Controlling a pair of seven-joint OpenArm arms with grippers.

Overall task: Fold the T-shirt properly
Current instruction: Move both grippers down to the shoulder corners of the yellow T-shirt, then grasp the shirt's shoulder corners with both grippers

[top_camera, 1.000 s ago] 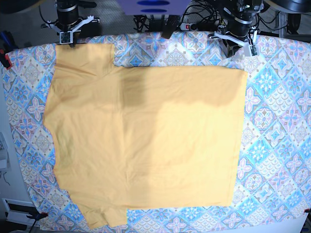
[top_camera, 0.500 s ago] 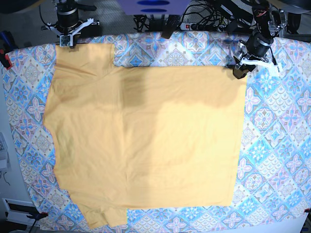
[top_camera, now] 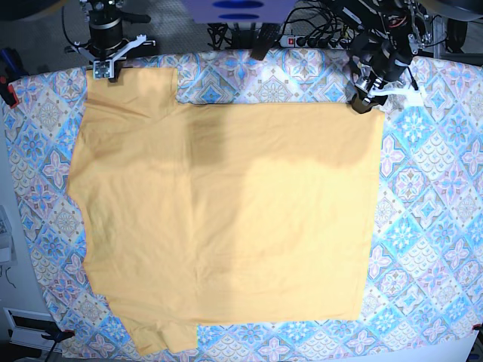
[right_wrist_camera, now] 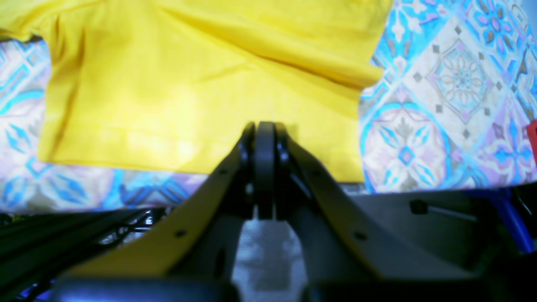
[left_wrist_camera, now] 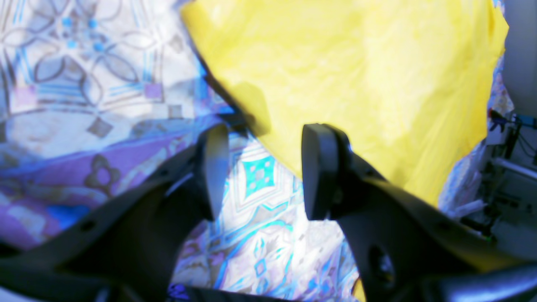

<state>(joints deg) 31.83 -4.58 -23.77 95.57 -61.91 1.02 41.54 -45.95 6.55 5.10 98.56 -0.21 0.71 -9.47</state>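
Left gripper (left_wrist_camera: pixel 260 170) jaws apart at T-shirt (left_wrist_camera: pixel 369 84) corner

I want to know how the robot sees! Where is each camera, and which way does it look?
Base: high above, looking down on the whole T-shirt and tablecloth; both arms show along the top edge.
Left wrist: on the left arm, facing the shirt's corner; the open left tool shows, holding nothing.
Right wrist: on the right arm, facing a sleeve; the shut right tool shows.
Shared: all three show the yellow shirt on the patterned cloth.
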